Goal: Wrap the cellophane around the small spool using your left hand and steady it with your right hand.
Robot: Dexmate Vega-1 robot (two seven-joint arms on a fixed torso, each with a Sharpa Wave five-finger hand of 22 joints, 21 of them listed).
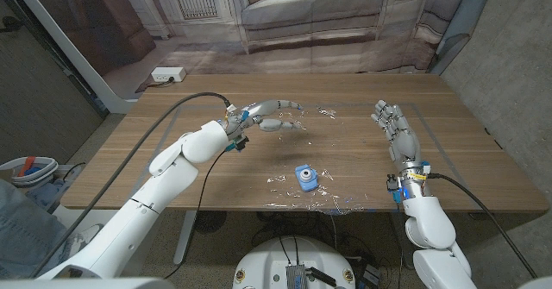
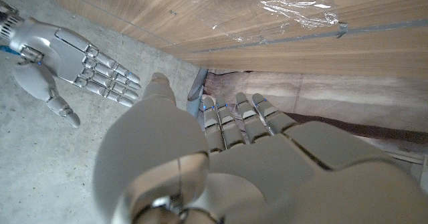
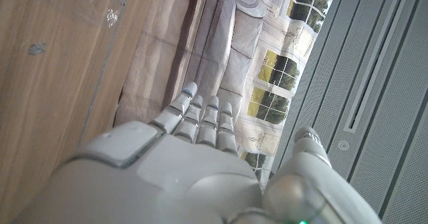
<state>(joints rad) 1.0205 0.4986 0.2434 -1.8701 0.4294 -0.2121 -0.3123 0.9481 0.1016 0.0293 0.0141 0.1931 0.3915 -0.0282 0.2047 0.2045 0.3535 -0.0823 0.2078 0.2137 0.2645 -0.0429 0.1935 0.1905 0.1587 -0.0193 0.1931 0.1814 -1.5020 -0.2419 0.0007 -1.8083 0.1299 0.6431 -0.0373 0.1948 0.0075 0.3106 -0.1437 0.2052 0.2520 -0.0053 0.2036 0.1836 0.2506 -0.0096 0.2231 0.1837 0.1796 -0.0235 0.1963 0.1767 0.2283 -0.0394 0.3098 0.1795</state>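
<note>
Both hands empty, fingers apart: left robot hand (image 1: 272,116) and right robot hand (image 1: 395,129) well beyond small blue plastic spool (image 1: 304,178). Risk: clear crinkled cellophane sheet (image 1: 302,194) around spool is loose on wooden tabletop (image 1: 216,181); a one-handed tug likely drags spool w/ it.

The wooden desk (image 1: 216,181) carries a small blue spool (image 1: 304,178) near the middle of its front edge. Clear cellophane (image 1: 297,197) lies crumpled flat around the spool, running down to the front edge. Another bit of cellophane (image 1: 327,112) lies toward the far edge, near the middle. A thin line runs along the desk's right side.
</note>
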